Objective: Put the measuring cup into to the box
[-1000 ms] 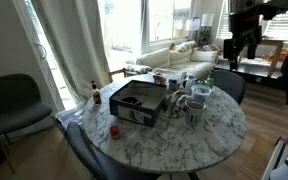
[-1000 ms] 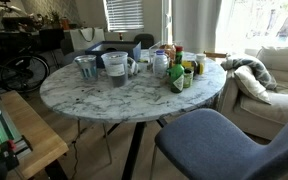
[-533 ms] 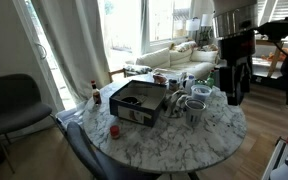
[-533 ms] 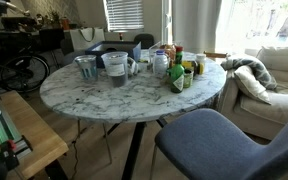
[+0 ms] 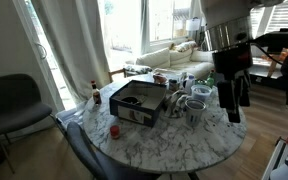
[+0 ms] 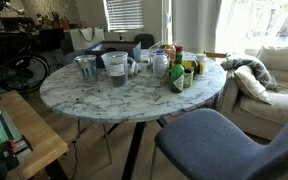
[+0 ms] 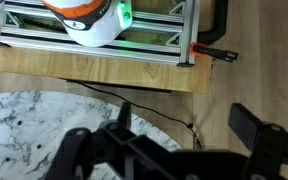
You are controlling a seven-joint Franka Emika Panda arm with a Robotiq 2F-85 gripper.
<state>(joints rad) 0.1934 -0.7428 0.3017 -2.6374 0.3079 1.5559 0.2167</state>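
Fingers [image 7: 252, 125] of the dark gripper [image 5: 234, 112] stood spread wide with nothing between them. They pointed down over the rim of the round white marble worktop [image 5: 169, 145], well apart from the dark blue, shallow, square box [image 5: 132, 112]. The arm appeared in an exterior view where the box sat near the worktop's middle, its low walls plain to see. The wrist view showed a wooden bench [image 7: 104, 72] and an aluminium frame [image 7: 154, 42] past the worktop's edge. The clear, wide-mouthed measuring cup [image 6: 115, 68] showed best in an exterior view, upright on the worktop outside the box and near it. Just beside the measuring cup stood a second clear tumbler [image 6: 85, 67], and coloured bottles [image 6: 179, 72] clustered farther from the box.
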